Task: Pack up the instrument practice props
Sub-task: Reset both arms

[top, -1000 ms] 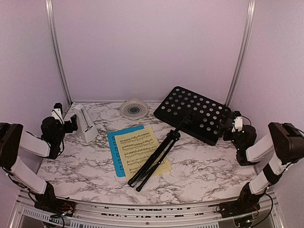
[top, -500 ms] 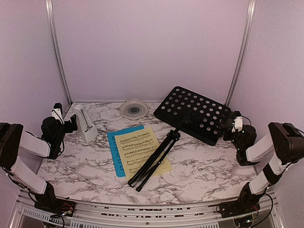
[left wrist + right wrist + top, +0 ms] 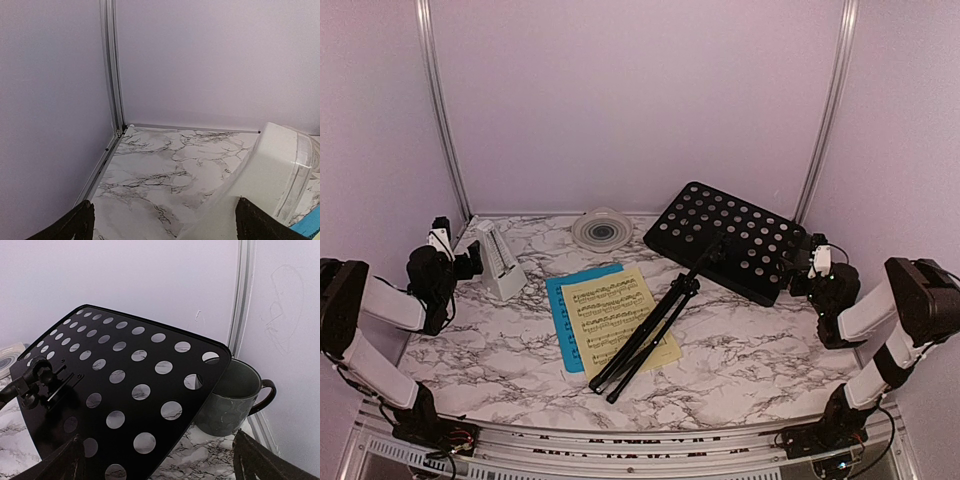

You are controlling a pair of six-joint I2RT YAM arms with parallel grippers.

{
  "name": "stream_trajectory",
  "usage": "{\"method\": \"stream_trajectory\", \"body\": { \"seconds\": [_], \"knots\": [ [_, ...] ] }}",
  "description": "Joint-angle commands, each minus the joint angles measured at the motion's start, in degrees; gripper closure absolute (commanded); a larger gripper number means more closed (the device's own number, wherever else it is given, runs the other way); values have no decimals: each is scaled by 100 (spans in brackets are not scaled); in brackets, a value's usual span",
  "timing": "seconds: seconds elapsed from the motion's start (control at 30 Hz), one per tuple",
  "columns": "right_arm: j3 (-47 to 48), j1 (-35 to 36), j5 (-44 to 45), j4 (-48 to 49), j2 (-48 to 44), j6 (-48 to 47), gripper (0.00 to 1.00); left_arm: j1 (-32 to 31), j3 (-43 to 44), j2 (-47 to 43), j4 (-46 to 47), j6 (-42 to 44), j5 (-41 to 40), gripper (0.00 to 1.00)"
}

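In the top external view, the black hole-punched metal music stand [image 3: 728,240] is lying on the white marble-patterned table [image 3: 770,350]. Its plate is sitting at the far right. Its folded tripod legs [image 3: 640,342] are running down and left toward the near middle, so the long axis is slanting across both arms' reach. The legs are crossing the yellow sheet-music page [image 3: 610,300], which is overlapping the blue sheet-music page [image 3: 557,312]. The small white pyramid metronome [image 3: 500,258] is standing at the far left. The left gripper [image 3: 470,262] is hanging just beside it, and the right gripper [image 3: 802,264] is hanging just beside the plate's right edge. Each arm is therefore nearest its own prop, with the pages lying between them.

In the left wrist view, the jaws are standing wide with nothing between them. The metronome is showing ahead, off to the right of their centre line, so a grasp is likely calling for a shift that way.

In the right wrist view, the jaws are also gaping wide and empty. The tilted plate is filling the space ahead, and a dark green mug [image 3: 235,397] is sitting behind its right corner.
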Motion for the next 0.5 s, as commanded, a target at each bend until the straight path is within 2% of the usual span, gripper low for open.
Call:
{"method": "stream_trajectory", "body": {
  "seconds": [0.0,0.47],
  "knots": [
    [145,38,46,135,29,40,0,27,-18,59,151,-129,-152,0],
    [145,45,43,135,30,33,0,31,-17,55,163,-113,-137,1]
  ]
}}
